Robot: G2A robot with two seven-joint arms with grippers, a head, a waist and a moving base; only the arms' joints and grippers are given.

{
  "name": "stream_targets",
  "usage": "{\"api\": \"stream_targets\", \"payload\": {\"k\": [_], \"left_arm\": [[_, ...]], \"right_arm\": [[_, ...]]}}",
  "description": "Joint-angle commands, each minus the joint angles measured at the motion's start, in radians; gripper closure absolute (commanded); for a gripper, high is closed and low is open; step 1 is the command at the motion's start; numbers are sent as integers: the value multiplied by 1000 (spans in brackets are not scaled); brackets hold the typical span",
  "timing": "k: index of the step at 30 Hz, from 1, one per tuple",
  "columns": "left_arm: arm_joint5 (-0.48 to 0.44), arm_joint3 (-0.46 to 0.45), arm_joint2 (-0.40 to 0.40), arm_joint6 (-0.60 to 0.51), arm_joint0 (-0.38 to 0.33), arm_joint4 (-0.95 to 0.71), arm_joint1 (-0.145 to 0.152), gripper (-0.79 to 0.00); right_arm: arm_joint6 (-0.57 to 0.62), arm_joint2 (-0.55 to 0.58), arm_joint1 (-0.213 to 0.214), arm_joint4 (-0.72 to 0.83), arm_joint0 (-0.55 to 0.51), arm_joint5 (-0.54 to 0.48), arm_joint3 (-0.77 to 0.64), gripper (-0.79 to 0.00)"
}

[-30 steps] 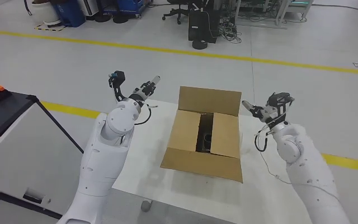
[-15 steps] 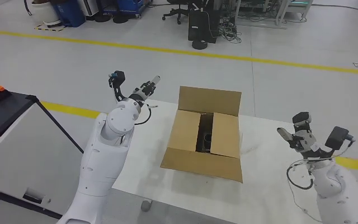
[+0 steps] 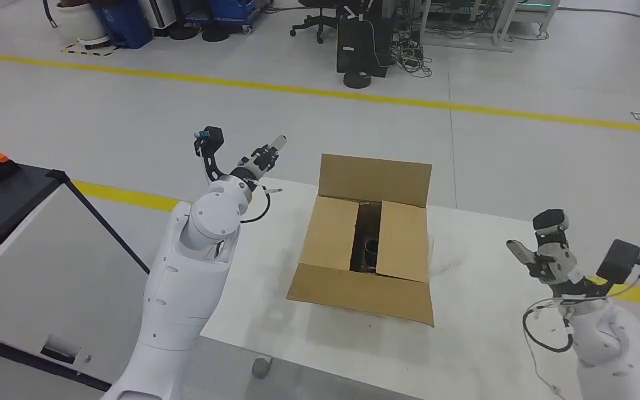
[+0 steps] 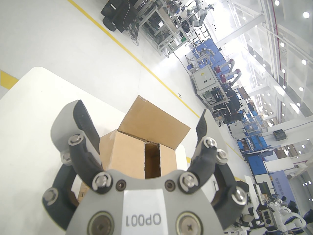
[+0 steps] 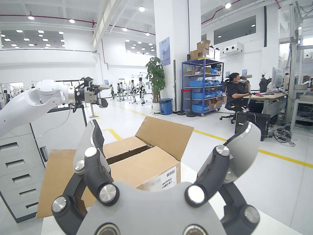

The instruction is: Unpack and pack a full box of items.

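Observation:
A brown cardboard box (image 3: 365, 250) stands in the middle of the white table (image 3: 470, 310). Its far flap stands up, the near flap hangs outward, and the two side flaps lie almost closed with a narrow dark gap between them. Dark items show dimly in that gap. My left gripper (image 3: 268, 150) is raised off the table's far left corner, open and empty; its wrist view looks past it (image 4: 141, 123) to the box (image 4: 146, 145). My right gripper (image 3: 533, 236) hovers to the right of the box, also open and empty (image 5: 171, 133), facing the box (image 5: 144, 160).
A dark-topped grey drawer cabinet sits left of the table. The left arm's gripper (image 5: 96, 96) appears left of the box. Bare tabletop lies right of the box.
My right arm has swung away from the box's far right corner, toward me and out to the table's right side. The left arm and the box have not moved.

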Motion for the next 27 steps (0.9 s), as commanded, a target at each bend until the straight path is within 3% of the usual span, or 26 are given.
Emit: {"api": "stream_targets", "payload": {"k": [1, 5, 7, 10, 14, 17, 21, 27], "left_arm": [[0, 0, 0, 0, 0, 0, 0, -785], [0, 0, 0, 0, 0, 0, 0, -785], [0, 0, 0, 0, 0, 0, 0, -785], [0, 0, 0, 0, 0, 0, 0, -785], [0, 0, 0, 0, 0, 0, 0, -785], [0, 0, 0, 0, 0, 0, 0, -785], [0, 0, 0, 0, 0, 0, 0, -785], [1, 1, -14, 13, 18, 2, 3, -785]], "right_arm": [[39, -40, -3, 90, -17, 0, -5, -785], [210, -45, 9, 273, -31, 0, -47, -785], [338, -67, 17, 447, -39, 6, -63, -785], [656, -108, 43, 793, -50, 81, -120, -785], [1121, -86, 83, 1238, -25, 352, -217, -785], [1390, -74, 101, 1424, 26, 565, -242, -785], [1512, -122, 107, 1451, 129, 727, -241, -785], [1563, -265, 95, 1454, 281, 873, -183, -785]]}}
